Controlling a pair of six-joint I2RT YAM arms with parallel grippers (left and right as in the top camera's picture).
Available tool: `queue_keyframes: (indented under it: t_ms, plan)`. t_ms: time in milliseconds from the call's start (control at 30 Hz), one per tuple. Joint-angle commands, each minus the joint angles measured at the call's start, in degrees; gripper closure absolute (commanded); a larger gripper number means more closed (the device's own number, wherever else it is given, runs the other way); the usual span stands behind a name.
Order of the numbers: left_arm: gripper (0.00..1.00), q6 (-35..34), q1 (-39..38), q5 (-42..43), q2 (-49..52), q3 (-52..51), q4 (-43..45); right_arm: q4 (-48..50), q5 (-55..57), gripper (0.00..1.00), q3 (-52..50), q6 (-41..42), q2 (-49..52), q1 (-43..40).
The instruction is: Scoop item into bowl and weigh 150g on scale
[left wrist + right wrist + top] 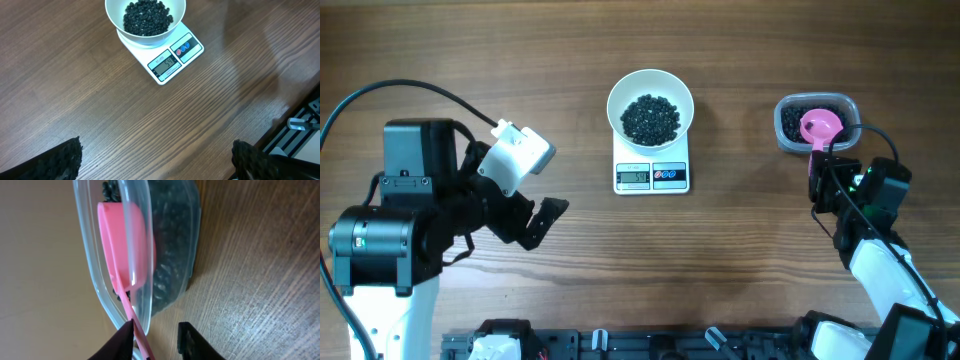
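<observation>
Left claw spread wide; right claw part-spread astride handle of pink scoop; scale reads about 54.

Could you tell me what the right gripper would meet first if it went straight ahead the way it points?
The right gripper would likely first meet the pink scoop handle lying between its fingers, then the clear tub at its rim; depth is unclear.
</observation>
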Motion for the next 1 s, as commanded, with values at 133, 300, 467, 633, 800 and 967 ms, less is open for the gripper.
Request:
queue_keyframes:
  t_ms: [133,300,467,633,800,967]
  plan:
    - [0.00,1.1,0.4,0.9,-0.2,0.8,0.0,1.2,0.5,0.80,-0.1,1.7,0.5,0.3]
    - [0.00,1.1,0.4,0.9,-0.2,0.8,0.0,1.1,-1.8,0.91,-0.1,1.7,0.5,0.3]
    - [0.00,1.1,0.4,0.9,-0.2,0.8,0.0,1.6,-3.7,0.96,-0.1,1.7,0.3,0.3]
    - [0.00,1.1,0.4,0.9,-0.2,0.8,0.0,4.3,-5.4,0.96,-0.1,1.7,0.3,0.3]
    - [0.00,1.1,0.4,0.9,-0.2,0.8,0.0,5.5,-6.0,0.96,-0.1,1.7,-0.6,0.3]
    - [0.00,1.1,0.4,0.9,-0.2,0.8,0.0,4.6,-5.7,0.95,-0.1,1.6,-2.9,0.3]
